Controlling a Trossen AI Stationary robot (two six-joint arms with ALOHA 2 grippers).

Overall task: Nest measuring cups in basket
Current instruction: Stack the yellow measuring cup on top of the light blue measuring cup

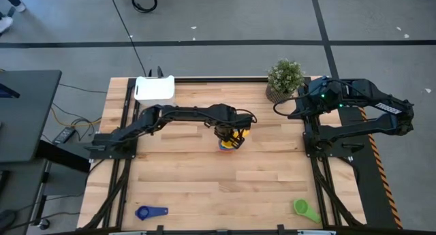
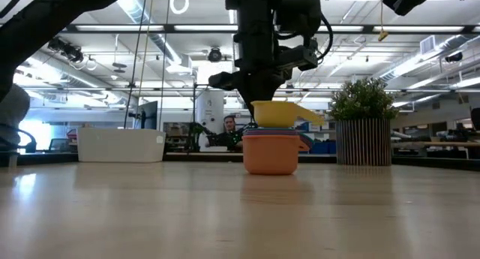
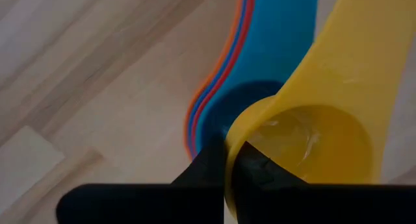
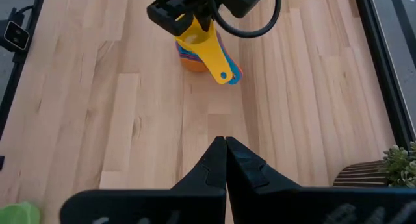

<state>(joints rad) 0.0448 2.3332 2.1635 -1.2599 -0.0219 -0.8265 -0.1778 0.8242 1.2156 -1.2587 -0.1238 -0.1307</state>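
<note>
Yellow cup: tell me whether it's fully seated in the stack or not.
Not seated. The yellow cup sits tilted above the orange cup, its rim pinched in the left gripper.

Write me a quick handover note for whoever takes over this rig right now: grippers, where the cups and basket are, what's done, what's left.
Left gripper: shut on the yellow cup rim, over the stack at mid-table.
Right gripper: shut, empty, parked at the right side.
Done: orange cup holds blue ones nested inside; yellow is going on top.
Left: dark blue cup and green cup lie loose at the near edge. The basket is at the far left, with no cups seen in it.
</note>
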